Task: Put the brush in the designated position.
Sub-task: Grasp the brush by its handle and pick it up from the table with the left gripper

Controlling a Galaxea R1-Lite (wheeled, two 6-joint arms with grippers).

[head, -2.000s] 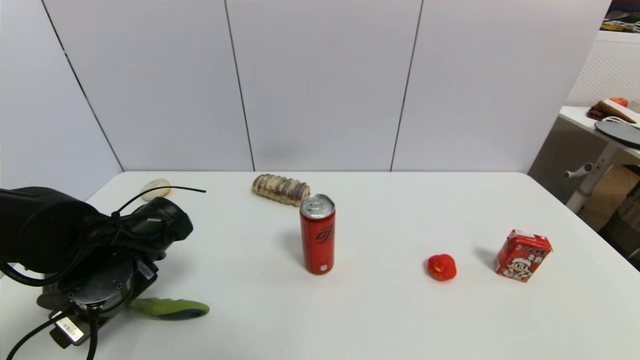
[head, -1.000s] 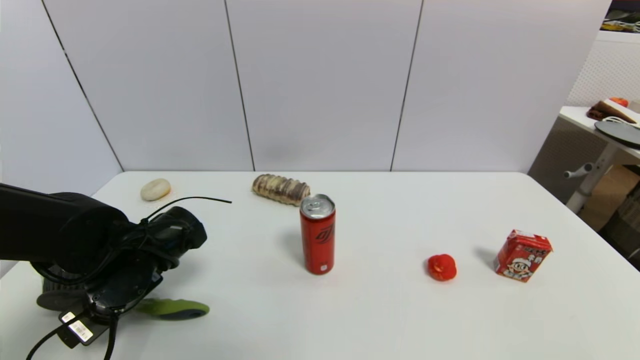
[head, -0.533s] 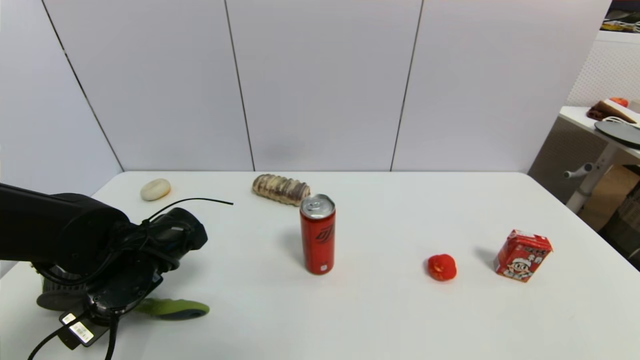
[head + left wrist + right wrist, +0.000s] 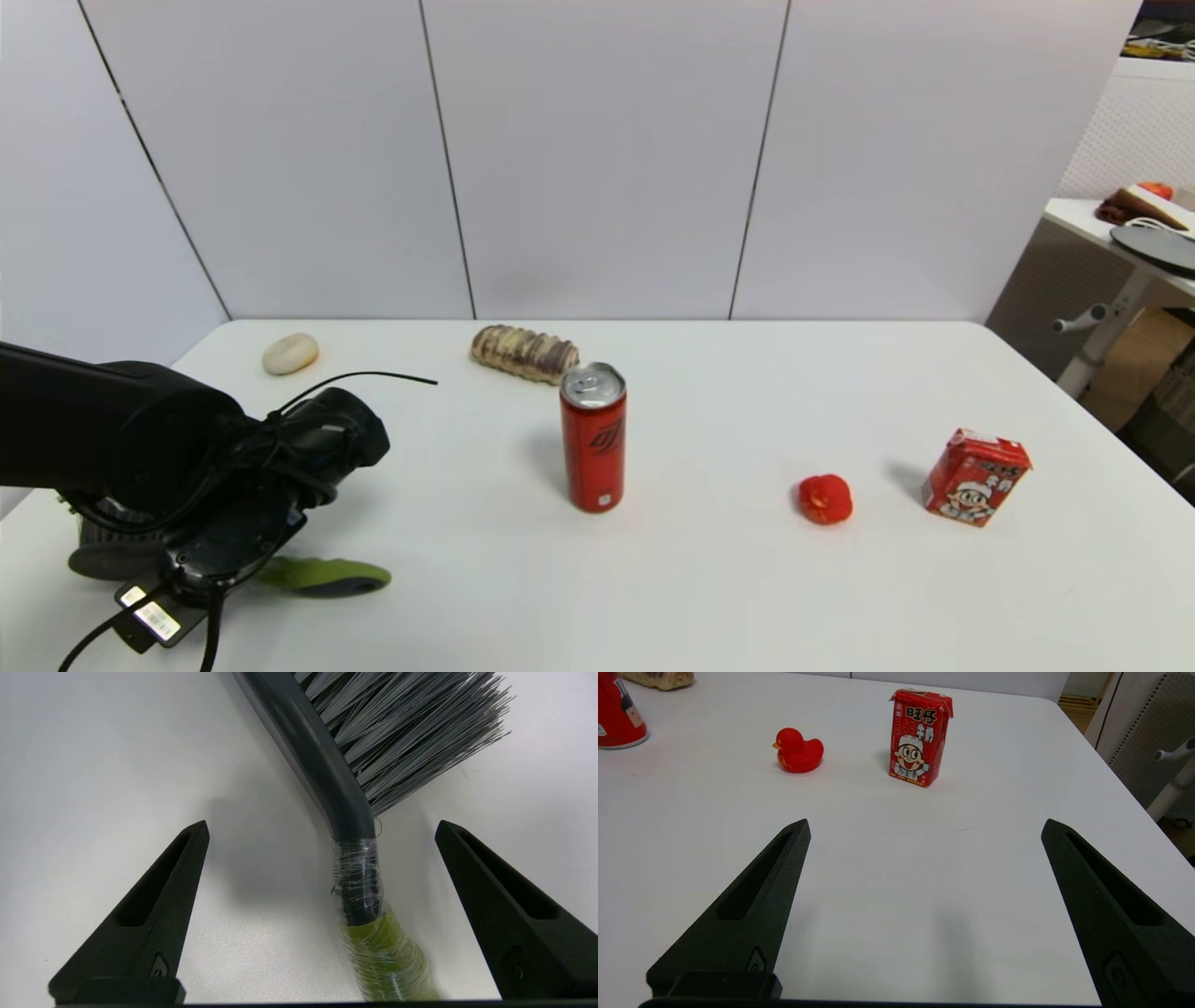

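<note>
Now the left claw (image 4: 322,914) stands wide astride the brush (image 4: 355,858) neck (lying untouched on the table (image 4: 103,765)); next, close and lift.

The white table (image 4: 709,597) fills the lower half of the head view. A red can (image 4: 593,437) stands near the middle. Behind it, close to the wall, lies a long bread roll (image 4: 523,353). A small pale bun (image 4: 290,354) sits at the far left of the table top. At the right, a little red duck (image 4: 824,498) sits, and just right of it stands a red milk box (image 4: 976,477). At the lower left lies the brush (image 4: 322,576), its green handle pointing right.
</note>
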